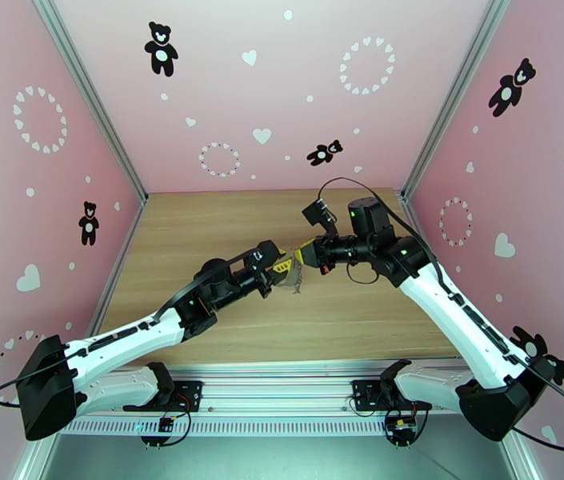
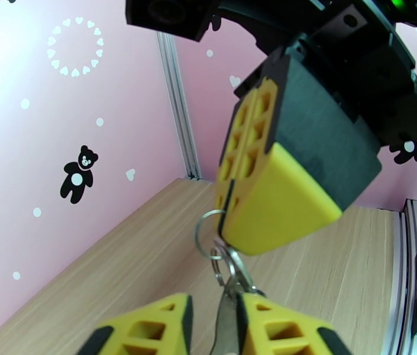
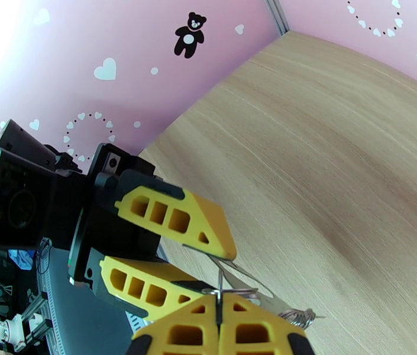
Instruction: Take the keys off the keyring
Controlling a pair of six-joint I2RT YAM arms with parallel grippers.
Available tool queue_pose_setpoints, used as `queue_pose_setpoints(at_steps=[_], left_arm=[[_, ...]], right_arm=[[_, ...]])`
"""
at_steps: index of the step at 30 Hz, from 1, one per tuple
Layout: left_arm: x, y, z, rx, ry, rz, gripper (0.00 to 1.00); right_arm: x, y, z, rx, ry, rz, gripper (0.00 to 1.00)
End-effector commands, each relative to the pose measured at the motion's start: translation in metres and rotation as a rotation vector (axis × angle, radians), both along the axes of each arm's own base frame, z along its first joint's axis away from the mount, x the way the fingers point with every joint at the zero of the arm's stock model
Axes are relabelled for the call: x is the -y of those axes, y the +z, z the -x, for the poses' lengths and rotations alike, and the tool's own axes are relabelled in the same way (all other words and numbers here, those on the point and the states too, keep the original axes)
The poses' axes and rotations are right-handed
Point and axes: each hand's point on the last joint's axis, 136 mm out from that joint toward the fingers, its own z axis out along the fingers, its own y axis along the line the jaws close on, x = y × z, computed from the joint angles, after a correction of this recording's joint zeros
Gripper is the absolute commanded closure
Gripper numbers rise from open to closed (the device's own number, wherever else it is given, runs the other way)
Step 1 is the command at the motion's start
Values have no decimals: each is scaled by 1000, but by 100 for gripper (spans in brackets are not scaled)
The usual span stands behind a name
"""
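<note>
My right gripper [image 3: 219,303], bottom centre of its wrist cam, is pressed tight together with a thin wire ring of the keyring [image 2: 227,262] nipped in the seam. That leaves the whole little cluster hanging in mid-air above the wooden table [image 2: 338,255], dead centre of the overhead shot. My left gripper [image 2: 215,304], at the bottom edge of its own cam, is part-way spread around a flat grey bit I take for a key [image 2: 226,323]. It touches one finger and there's a gap on the other side, so it's not clamped as far as I can see. Handling-wise, I reckon this stuff is featherlight, stiff and slick, and the ring springy. I'd grab the key across its flat faces, close to the ring, never on the bare wire, or it'll twist and pop out.
</note>
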Motion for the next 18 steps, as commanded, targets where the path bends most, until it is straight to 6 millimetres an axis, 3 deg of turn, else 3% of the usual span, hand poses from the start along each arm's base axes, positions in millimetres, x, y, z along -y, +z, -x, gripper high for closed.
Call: queue_pose_setpoints(at_steps=[1, 9, 16, 18], left_arm=[[8, 18, 3, 31, -33, 28, 78], [11, 17, 3, 21, -42, 20, 94], [7, 9, 8, -35, -52, -31, 100], [8, 21, 9, -63, -59, -39, 100]], right_arm=[[1, 13, 0, 44, -8, -34, 100], [2, 10, 0, 41, -18, -24, 100], [5, 10, 0, 64, -25, -7, 100], [5, 11, 2, 70, -8, 0, 100]])
